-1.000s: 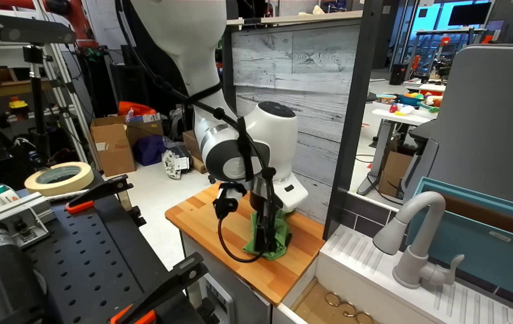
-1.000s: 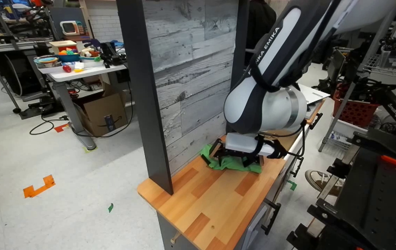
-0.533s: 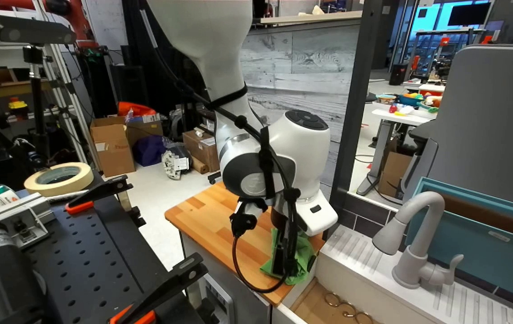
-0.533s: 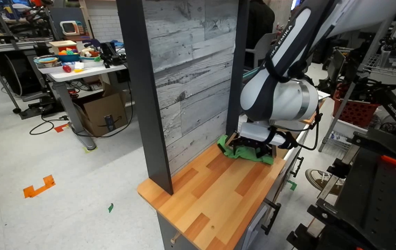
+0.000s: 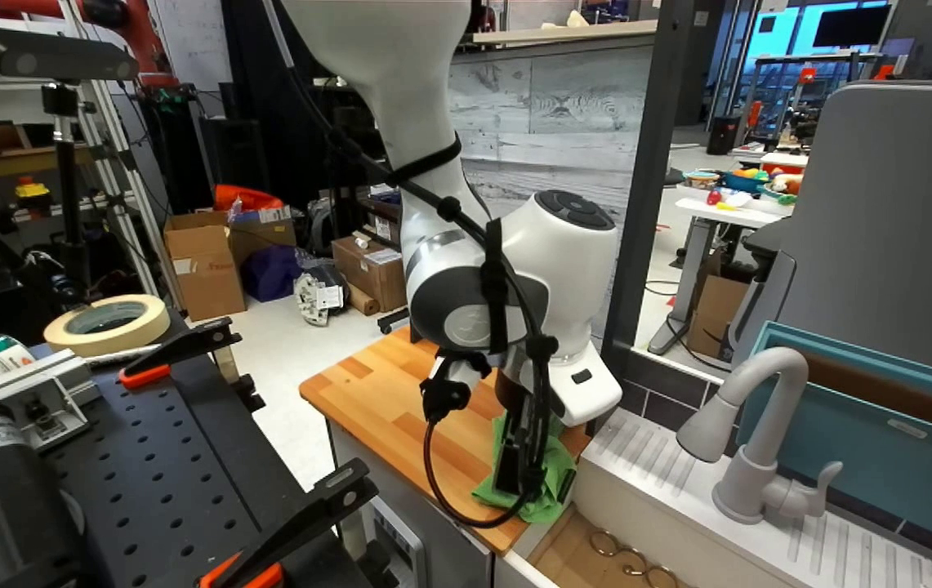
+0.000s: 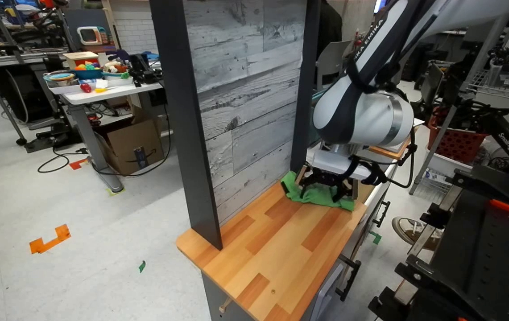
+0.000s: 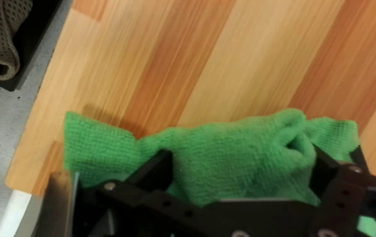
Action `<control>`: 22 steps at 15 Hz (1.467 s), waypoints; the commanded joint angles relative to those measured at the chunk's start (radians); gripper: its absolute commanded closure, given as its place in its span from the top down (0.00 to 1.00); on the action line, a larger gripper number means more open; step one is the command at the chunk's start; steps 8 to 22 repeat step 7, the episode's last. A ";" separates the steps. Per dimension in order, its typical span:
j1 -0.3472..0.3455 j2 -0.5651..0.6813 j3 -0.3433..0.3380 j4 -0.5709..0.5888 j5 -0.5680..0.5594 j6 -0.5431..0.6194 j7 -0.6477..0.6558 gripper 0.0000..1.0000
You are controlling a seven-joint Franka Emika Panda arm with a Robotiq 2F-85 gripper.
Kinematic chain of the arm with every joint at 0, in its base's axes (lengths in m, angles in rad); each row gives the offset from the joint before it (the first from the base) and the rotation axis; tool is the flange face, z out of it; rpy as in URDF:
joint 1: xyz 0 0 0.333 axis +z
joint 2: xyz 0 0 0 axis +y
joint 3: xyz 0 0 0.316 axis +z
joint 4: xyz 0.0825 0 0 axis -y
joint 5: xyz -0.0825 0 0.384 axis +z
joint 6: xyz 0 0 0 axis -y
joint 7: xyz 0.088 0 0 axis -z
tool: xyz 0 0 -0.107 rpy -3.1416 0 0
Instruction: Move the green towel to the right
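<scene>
There's the towel (image 7: 217, 154), rumpled on the tabletop (image 6: 276, 254) beside the sink (image 5: 637, 445), end effector (image 7: 241, 161) spread wide across it! Looks soft, light, hardly slippery: the bunched middle should pinch nicely.

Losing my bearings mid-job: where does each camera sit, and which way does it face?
An exterior view: raised beyond an end of the counter, looking down along the plank panel; arm and pincer show.
An exterior view: raised at the faucet end, looking down across the counter; arm shows, pincer partly hidden.
Wrist view: sits above the pincer, facing down at the green towel; pincer shows along the bottom.
Shared by both exterior views: arm, counter, plank panel, green towel.
</scene>
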 commanded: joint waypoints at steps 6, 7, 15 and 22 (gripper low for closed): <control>-0.046 -0.230 0.092 -0.218 0.065 -0.011 -0.147 1.00; -0.043 -0.237 0.088 -0.221 0.064 -0.012 -0.145 1.00; -0.043 -0.237 0.088 -0.221 0.064 -0.012 -0.145 1.00; -0.043 -0.237 0.088 -0.221 0.064 -0.012 -0.145 1.00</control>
